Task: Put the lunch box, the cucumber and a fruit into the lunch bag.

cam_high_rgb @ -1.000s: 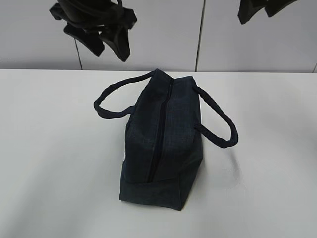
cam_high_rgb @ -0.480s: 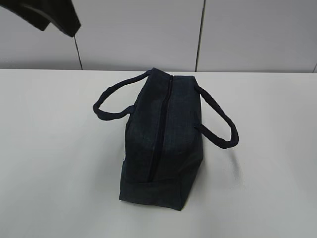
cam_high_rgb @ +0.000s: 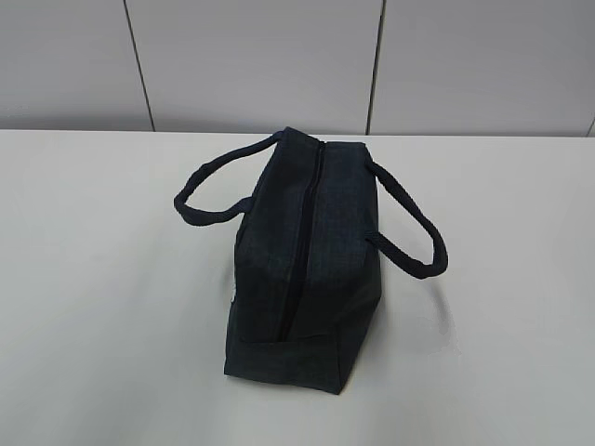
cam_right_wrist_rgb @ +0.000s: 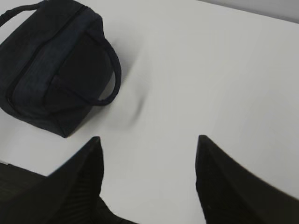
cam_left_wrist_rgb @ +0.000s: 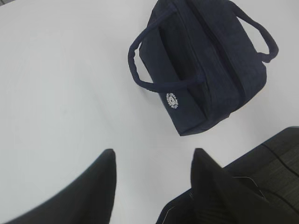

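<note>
1. The left gripper (cam_left_wrist_rgb: pixel 152 161) is seen from its wrist camera with its two dark fingers (cam_left_wrist_rgb: pixel 100 177) spread apart; nothing is held between them, and only bare white table (cam_left_wrist_rgb: pixel 60 79) shows in the gap.
2. The right gripper (cam_right_wrist_rgb: pixel 147 147) is likewise seen with its jaws standing wide apart and nothing gripped, above the table surface.
3. Neither gripper is seen in the exterior view.
4. The lunch bag (cam_high_rgb: pixel 307 269) is found near the middle of the table, resting on its base with its zipper (cam_high_rgb: pixel 302 251) running along the top from far to near.
5. The zipper line appears closed along its visible length.
6. One loop handle (cam_high_rgb: pixel 209 200) is splayed out to the left and the other handle (cam_high_rgb: pixel 414 237) to the right, both drooping toward the table.
7. A small white round logo (cam_left_wrist_rgb: pixel 173 99) is shown on the bag's left side in the left wrist view.
8. A pale panelled wall (cam_high_rgb: pixel 279 60) is seen beyond the far edge of the table.
</note>
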Available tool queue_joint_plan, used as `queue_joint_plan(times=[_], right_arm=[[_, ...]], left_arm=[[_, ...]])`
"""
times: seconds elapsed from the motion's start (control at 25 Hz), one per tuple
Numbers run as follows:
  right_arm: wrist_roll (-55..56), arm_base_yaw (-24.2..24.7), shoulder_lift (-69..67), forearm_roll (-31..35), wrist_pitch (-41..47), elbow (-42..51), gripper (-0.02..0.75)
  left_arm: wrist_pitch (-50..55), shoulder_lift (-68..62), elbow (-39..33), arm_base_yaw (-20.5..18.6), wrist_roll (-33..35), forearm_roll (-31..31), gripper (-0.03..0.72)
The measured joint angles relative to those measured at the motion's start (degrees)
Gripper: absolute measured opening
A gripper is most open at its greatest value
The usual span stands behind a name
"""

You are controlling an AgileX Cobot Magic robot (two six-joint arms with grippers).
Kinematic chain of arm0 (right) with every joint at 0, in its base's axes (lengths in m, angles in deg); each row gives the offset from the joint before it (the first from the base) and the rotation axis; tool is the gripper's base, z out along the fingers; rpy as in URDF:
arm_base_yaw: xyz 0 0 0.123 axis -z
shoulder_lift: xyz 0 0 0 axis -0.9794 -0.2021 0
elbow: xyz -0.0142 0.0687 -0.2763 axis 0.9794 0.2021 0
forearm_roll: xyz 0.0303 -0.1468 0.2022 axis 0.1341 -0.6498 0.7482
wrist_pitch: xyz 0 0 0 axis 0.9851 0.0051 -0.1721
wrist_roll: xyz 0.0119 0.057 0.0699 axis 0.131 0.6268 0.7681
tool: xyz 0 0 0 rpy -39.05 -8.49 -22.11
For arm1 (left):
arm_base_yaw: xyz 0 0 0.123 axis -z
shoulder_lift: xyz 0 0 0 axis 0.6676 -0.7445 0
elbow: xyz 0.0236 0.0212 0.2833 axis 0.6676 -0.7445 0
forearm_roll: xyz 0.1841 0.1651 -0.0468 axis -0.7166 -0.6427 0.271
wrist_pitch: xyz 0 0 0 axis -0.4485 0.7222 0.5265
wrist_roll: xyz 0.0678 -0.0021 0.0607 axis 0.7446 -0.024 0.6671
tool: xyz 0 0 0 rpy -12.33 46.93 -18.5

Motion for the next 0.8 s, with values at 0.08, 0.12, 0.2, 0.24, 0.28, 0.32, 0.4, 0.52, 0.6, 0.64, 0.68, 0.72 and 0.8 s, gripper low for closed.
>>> queue_joint_plan(times=[0.08, 0.12, 0.2, 0.24, 0.28, 0.32, 0.4, 0.52, 0.6, 0.64, 0.68, 0.72, 0.8], right_arm=[[0.0, 0.0, 4.61, 0.31, 0.0, 3.84, 0.468], [0.11, 0.0, 6.82, 0.39, 0.0, 5.75, 0.468], [0.51, 0.0, 10.75, 0.54, -0.61, 9.13, 0.468], [0.11, 0.0, 12.68, 0.53, -1.13, 10.33, 0.468], [-0.25, 0.0, 14.08, 0.53, -1.34, 11.61, 0.468], [-0.91, 0.0, 15.56, 0.53, -1.61, 12.71, 0.468], [-2.62, 0.0, 17.12, 0.66, -2.16, 14.68, 0.468], [-4.16, 0.0, 19.72, 0.66, -3.89, 17.43, 0.468], [-4.42, 0.0, 21.95, 0.66, -5.18, 19.66, 0.468], [-4.5, 0.0, 23.29, 1.05, -5.77, 20.58, 0.468], [-4.5, 0.0, 24.44, 1.05, -6.25, 21.72, 0.468], [-4.55, 0.0, 25.82, 1.05, -6.77, 22.87, 0.468], [-4.64, 0.0, 28.55, 1.05, -7.74, 24.85, 0.468]], left_arm=[[0.0, 3.1, -2.21, 0.0, 0.0, 0.0, 0.345], [0.0, 4.82, -3.57, 0.0, 0.0, 0.0, 0.337], [0.0, 8.09, -6.62, 0.0, 0.24, 0.0, 0.317], [0.04, 9.99, -8.0, 0.0, 0.32, 0.0, 0.305], [0.04, 11.94, -9.71, 0.0, 0.32, 0.0, 0.295], [0.14, 13.65, -11.49, 0.0, 0.32, 0.0, 0.283], [-0.56, 18.13, -14.88, 0.0, 0.46, 0.0, 0.265], [-3.04, 25.1, -20.23, 0.0, 1.25, 0.0, 0.256], [-4.34, 29.74, -23.93, 0.0, 1.74, 0.0, 0.255], [-4.74, 32.19, -25.47, 0.0, 1.74, 0.0, 0.254], [-4.91, 34.58, -27.33, 0.0, 1.74, 0.0, 0.254], [-5.0, 36.84, -29.09, 0.0, 1.74, 0.0, 0.253], [-5.23, 40.67, -32.15, 0.0, 1.74, 0.0, 0.251]])
